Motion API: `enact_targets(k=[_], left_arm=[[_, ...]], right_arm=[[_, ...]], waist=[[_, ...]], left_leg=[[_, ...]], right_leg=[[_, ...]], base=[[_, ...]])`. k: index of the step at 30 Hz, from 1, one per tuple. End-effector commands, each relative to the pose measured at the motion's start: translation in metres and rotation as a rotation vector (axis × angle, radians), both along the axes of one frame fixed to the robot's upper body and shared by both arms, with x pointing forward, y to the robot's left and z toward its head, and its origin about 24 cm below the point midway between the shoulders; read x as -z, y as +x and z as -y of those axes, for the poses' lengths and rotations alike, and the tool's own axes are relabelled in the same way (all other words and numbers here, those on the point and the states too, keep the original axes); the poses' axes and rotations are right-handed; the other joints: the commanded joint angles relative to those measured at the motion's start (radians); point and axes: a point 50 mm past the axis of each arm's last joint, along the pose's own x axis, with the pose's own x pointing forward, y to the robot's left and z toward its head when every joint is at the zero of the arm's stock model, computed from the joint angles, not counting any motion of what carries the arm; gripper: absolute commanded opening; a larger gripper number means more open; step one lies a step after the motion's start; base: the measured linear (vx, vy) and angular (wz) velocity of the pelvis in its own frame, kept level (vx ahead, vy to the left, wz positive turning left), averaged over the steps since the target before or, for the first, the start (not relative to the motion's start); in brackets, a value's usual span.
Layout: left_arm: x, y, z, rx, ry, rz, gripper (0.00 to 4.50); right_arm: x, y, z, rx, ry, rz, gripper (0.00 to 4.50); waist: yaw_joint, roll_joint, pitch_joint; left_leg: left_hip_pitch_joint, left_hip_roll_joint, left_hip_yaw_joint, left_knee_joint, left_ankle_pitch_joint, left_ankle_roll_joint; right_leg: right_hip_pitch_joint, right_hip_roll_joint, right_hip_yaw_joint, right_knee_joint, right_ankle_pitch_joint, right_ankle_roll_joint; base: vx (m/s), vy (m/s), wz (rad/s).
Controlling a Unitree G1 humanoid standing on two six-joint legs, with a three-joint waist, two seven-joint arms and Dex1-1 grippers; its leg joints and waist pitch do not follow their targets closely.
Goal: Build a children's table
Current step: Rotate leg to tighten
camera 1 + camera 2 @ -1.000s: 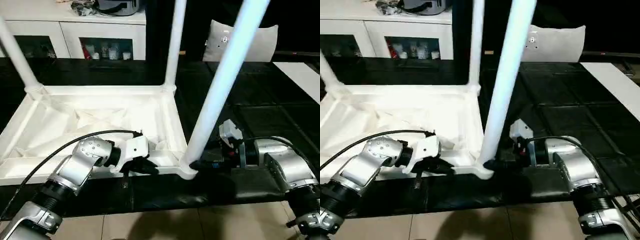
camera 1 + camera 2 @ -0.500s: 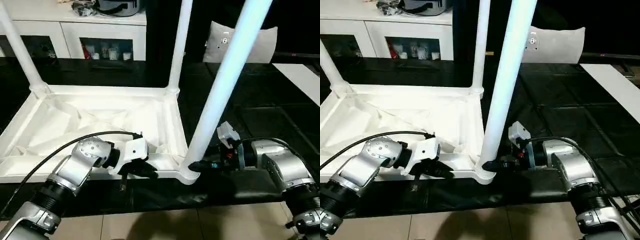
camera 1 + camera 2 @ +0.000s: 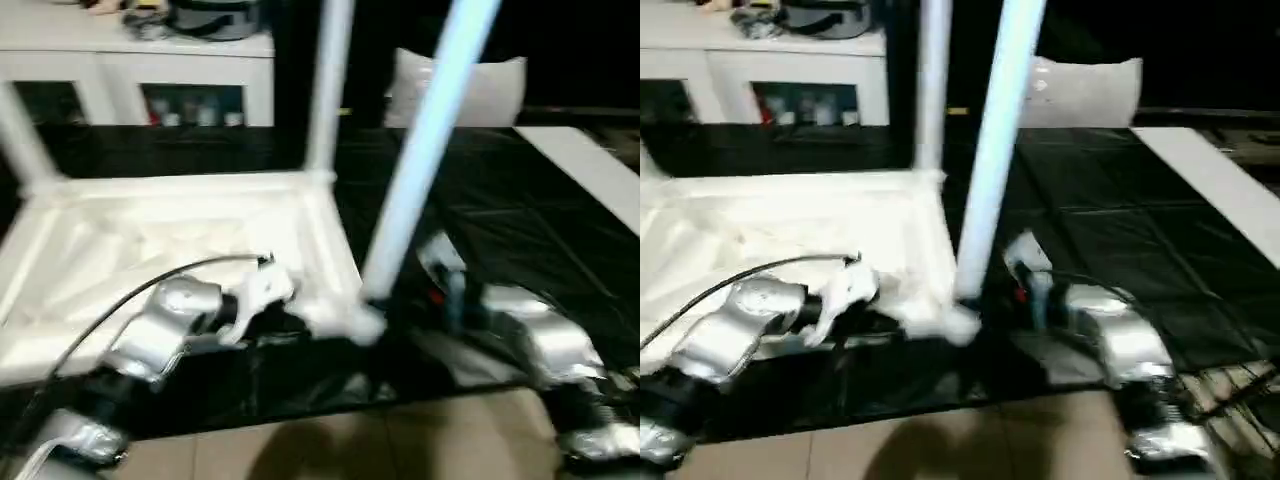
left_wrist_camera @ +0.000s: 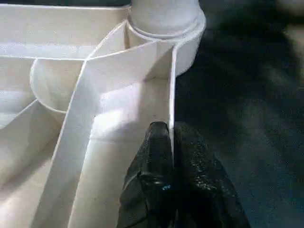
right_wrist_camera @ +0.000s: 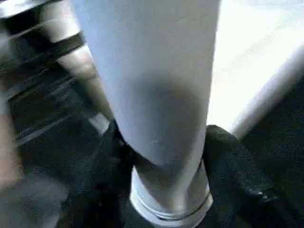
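Left hand (image 4: 171, 142) pinches the tabletop's rim (image 4: 172, 95) (upside down); right hand (image 5: 161, 156) clasps a leg (image 5: 152, 85).

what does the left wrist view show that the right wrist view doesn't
Left wrist view: the left tool pinching the thin rim wall of the upturned tabletop, plus the ribs on its underside. Right wrist view: the right tool closed around the near leg low down. Both views show that corner's leg standing in its round socket.
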Motion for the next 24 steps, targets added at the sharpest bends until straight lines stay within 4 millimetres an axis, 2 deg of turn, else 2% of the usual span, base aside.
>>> enact_targets(k=[1,2,3,4,5,6,7,9,10,11,12,13,14,15,16,19,21,22,24], left_arm=[[-0.006,0.001,0.031,-0.014,-0.092,0.007,0.0],[-0.007,0.005,0.035,-0.052,-0.106,0.014,0.0],[-0.008,0.006,0.036,-0.067,-0.112,0.017,0.0],[-0.011,0.014,0.044,-0.16,-0.142,0.03,0.0],[-0.012,0.016,0.046,-0.186,-0.148,0.032,0.0],[-0.013,0.018,0.05,-0.214,-0.155,0.036,0.0],[-0.015,0.019,0.053,-0.225,-0.159,0.041,0.0],[-0.016,0.019,0.056,-0.225,-0.162,0.049,0.0],[-0.017,0.018,0.058,-0.196,-0.154,0.067,0.0],[-0.017,0.018,0.058,-0.189,-0.152,0.071,0.0],[-0.017,0.016,0.057,-0.153,-0.141,0.085,0.0],[-0.017,0.014,0.056,-0.136,-0.134,0.093,0.0],[-0.016,0.013,0.055,-0.121,-0.128,0.1,0.0],[-0.015,0.012,0.053,-0.111,-0.115,0.099,0.0],[-0.013,0.011,0.05,-0.092,-0.102,0.108,0.0],[-0.012,0.009,0.045,-0.064,-0.091,0.114,0.0],[-0.012,0.009,0.041,-0.038,-0.079,0.127,0.0],[-0.012,0.01,0.035,-0.018,-0.06,0.153,0.0],[-0.013,0.011,0.03,0.01,-0.045,0.199,0.0]], right_arm=[[0.012,0.01,0.006,0.24,-0.088,-0.056,1.9],[0.013,0.012,0.005,0.281,-0.079,-0.059,1.9],[0.013,0.013,0.004,0.297,-0.075,-0.061,1.9],[0.013,0.018,0.001,0.364,-0.048,-0.057,1.9],[0.013,0.019,0.0,0.376,-0.042,-0.052,1.9],[0.012,0.019,-0.002,0.386,-0.03,-0.044,1.9],[0.012,0.02,-0.004,0.393,-0.01,-0.045,1.9],[0.011,0.02,-0.007,0.401,0.012,-0.051,2.44],[0.01,0.02,-0.007,0.392,0.014,-0.044,2.57],[0.01,0.02,-0.007,0.39,0.015,-0.043,2.6],[0.008,0.019,-0.005,0.385,0.009,-0.027,2.68],[0.008,0.018,-0.003,0.382,0.0,-0.017,2.8],[0.008,0.017,-0.002,0.378,-0.007,-0.013,2.91],[0.009,0.017,0.001,0.377,-0.014,-0.007,3.0],[0.008,0.016,0.005,0.375,-0.018,0.008,3.05],[0.006,0.014,0.012,0.369,-0.017,0.019,3.31],[0.004,0.013,0.019,0.373,-0.028,0.036,3.48],[0.001,0.012,0.026,0.371,-0.033,0.046,3.57],[-0.003,0.009,0.032,0.347,-0.018,0.057,3.71]], waist=[[-0.011,0.021,-0.05],[-0.017,0.03,-0.049],[-0.02,0.027,-0.05],[-0.028,0.009,-0.042],[-0.025,0.003,-0.041],[-0.019,0.0,-0.048],[-0.013,0.002,-0.051],[-0.01,0.006,-0.056],[-0.008,0.004,-0.06],[-0.007,0.002,-0.062],[0.001,0.002,-0.067],[0.005,0.001,-0.07],[0.01,-0.001,-0.075],[0.014,-0.004,-0.078],[0.025,-0.001,-0.07],[0.036,-0.001,-0.064],[0.042,0.0,-0.063],[0.044,-0.001,-0.059],[0.05,-0.001,-0.056]], left_leg=[[-0.015,0.05,-0.024,-0.077,-0.285,0.006],[-0.025,0.094,-0.039,-0.105,-0.337,0.021],[-0.02,0.099,-0.039,-0.109,-0.354,0.019],[0.005,0.04,-0.013,-0.08,-0.346,0.003],[0.008,0.015,-0.004,-0.065,-0.306,0.006],[-0.009,0.0,0.003,-0.062,-0.21,0.027],[-0.012,0.003,0.0,-0.067,-0.176,0.036],[-0.022,0.02,-0.006,-0.076,-0.102,0.052],[-0.022,0.029,-0.008,-0.076,-0.048,0.06],[-0.024,0.028,-0.007,-0.075,-0.03,0.064],[-0.033,0.028,-0.008,-0.073,0.034,0.076],[-0.036,0.026,-0.006,-0.067,0.069,0.084],[-0.042,0.025,-0.007,-0.061,0.146,0.105],[-0.042,0.02,-0.004,-0.055,0.173,0.118],[-0.046,0.013,0.004,-0.054,0.163,0.143],[-0.043,0.011,0.01,-0.059,0.101,0.132],[-0.041,0.012,0.012,-0.063,0.066,0.112],[-0.037,0.014,0.012,-0.067,0.032,0.091],[-0.032,0.012,0.013,-0.069,-0.01,0.082]], right_leg=[[0.074,-0.082,0.035,-0.115,-0.544,0.119],[0.086,-0.088,0.063,-0.072,-0.441,0.087],[0.08,-0.09,0.077,-0.063,-0.401,0.071],[0.047,-0.1,0.076,-0.103,-0.499,0.05],[0.043,-0.101,0.064,-0.118,-0.557,0.061],[0.056,-0.102,0.062,-0.118,-0.575,0.079],[0.058,-0.101,0.065,-0.114,-0.549,0.078],[0.059,-0.093,0.076,-0.094,-0.433,0.051],[0.054,-0.091,0.088,-0.072,-0.333,0.008],[0.055,-0.09,0.092,-0.066,-0.309,-0.003],[0.061,-0.092,0.1,-0.045,-0.234,-0.033],[0.06,-0.091,0.105,-0.034,-0.185,-0.047],[0.061,-0.089,0.111,-0.012,-0.08,-0.078],[0.059,-0.087,0.112,-0.006,-0.038,-0.086],[0.055,-0.087,0.114,-0.006,-0.033,-0.096],[0.052,-0.083,0.113,-0.019,-0.128,-0.062],[0.053,-0.079,0.111,-0.029,-0.199,-0.026],[0.05,-0.077,0.108,-0.04,-0.263,0.005],[0.047,-0.074,0.106,-0.052,-0.321,0.042]], base=[[0.0,0.0,0.0],[0.0,0.0,0.0],[0.0,0.0,0.0],[0.0,0.0,0.0],[0.0,0.0,0.0],[0.0,0.0,0.0],[0.0,0.0,0.0],[0.0,0.0,0.0],[0.053,-0.012,0.04],[0.053,-0.012,0.04],[0.053,-0.019,0.01],[0.0,0.0,0.0],[0.0,0.0,0.0],[0.0,0.0,0.0],[0.0,0.0,0.0],[0.0,0.0,0.0],[0.0,0.0,0.0],[0.0,0.0,0.0],[0.0,0.0,0.0]])
